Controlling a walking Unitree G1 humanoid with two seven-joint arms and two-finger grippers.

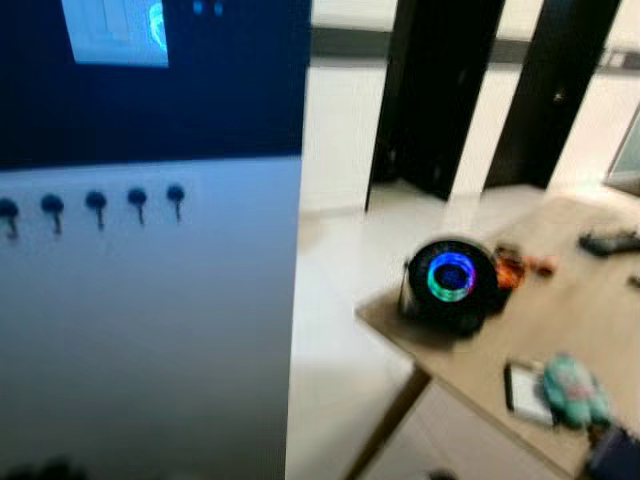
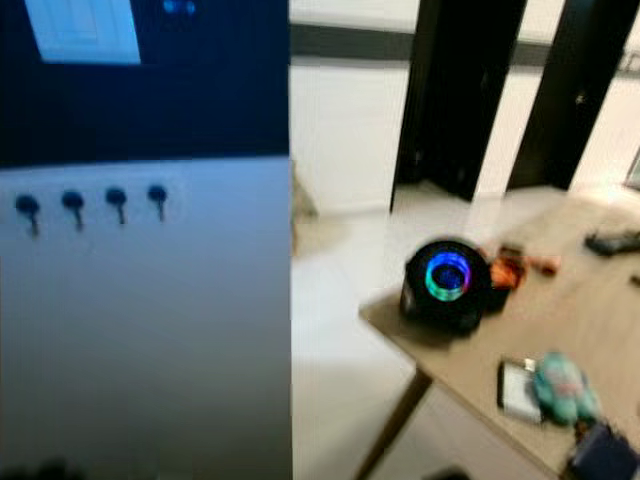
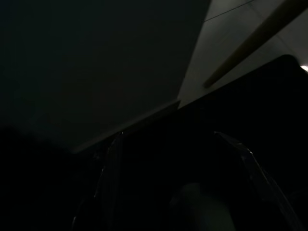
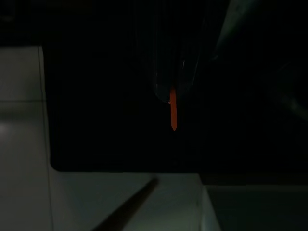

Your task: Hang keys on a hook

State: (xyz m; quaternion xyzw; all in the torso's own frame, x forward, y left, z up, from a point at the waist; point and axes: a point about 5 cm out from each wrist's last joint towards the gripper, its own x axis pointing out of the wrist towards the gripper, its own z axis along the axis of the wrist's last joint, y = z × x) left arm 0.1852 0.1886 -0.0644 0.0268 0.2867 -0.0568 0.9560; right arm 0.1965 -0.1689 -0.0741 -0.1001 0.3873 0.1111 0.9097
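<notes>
On the left, a row of dark hooks (image 1: 96, 205) sticks out of a pale panel (image 1: 150, 330), just under a dark blue board (image 1: 200, 90). Five hooks show in the left eye view and four in the right eye view; nothing hangs on any of them. The whole scene is blurry, so the shape of each hook is hard to tell.

To the right of the panel is pale floor (image 1: 330, 300), and far back stand dark door openings (image 1: 435, 90).

On the right, a wooden worktop (image 1: 570, 310) is cut off by the picture's edge. At its near left corner sits a round black thing with a glowing blue and green ring (image 1: 450, 277). Just right of it lie small orange bits (image 1: 515, 268), too blurry to name. Nearer lies a teal soft toy (image 1: 572, 390) beside a flat white and dark thing (image 1: 525, 390).

The left wrist view is very dark; you cannot tell how the left gripper (image 3: 178, 183) is set.

In the right wrist view, the right gripper (image 4: 175, 72) is dim. A thin orange strip (image 4: 173, 114) pokes out at its tip, so it seems to be pinching it. No keys can be made out there.
</notes>
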